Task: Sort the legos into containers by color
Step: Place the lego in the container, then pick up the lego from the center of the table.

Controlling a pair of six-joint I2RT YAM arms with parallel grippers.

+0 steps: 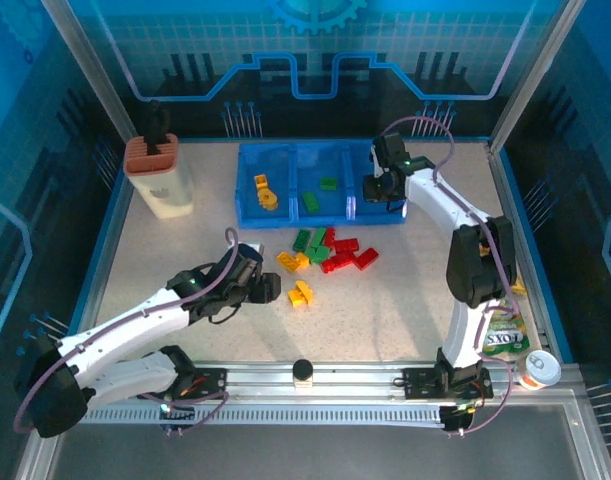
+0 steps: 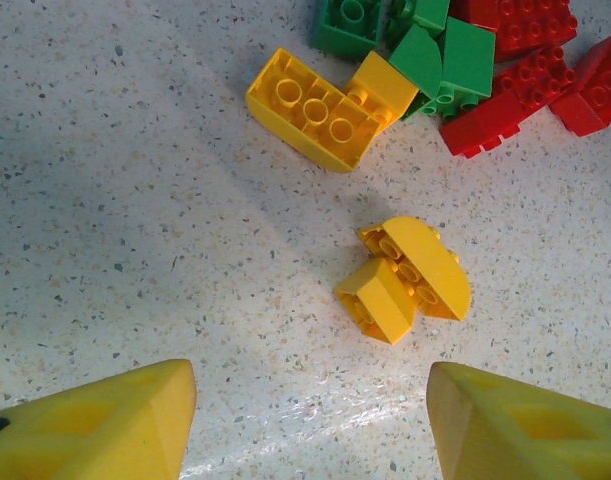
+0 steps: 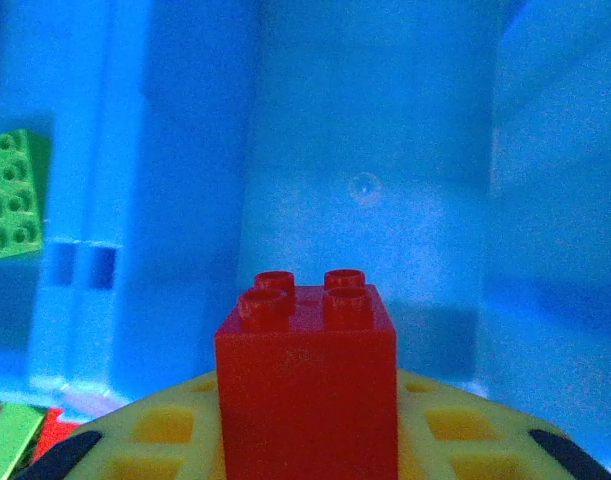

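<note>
The blue three-compartment bin [image 1: 293, 218] stands at the back of the table. Its left compartment holds yellow legos [image 1: 265, 190] and its middle one green legos [image 1: 320, 192]. My right gripper [image 1: 378, 188] hangs over the right compartment, shut on a red lego [image 3: 305, 380], with the blue bin wall [image 3: 365, 200] right ahead. A mixed pile of red, green and yellow legos [image 1: 327, 250] lies in front of the bin. My left gripper [image 2: 310, 410] is open well above the table, a short way before two touching yellow legos [image 2: 405, 280].
A cream holder with a rust-red top [image 1: 160, 175] stands at the back left. A snack bag [image 1: 500, 330] and a small cup [image 1: 537, 370] lie beside the right arm. Metal frame posts and a blue edge ring the table.
</note>
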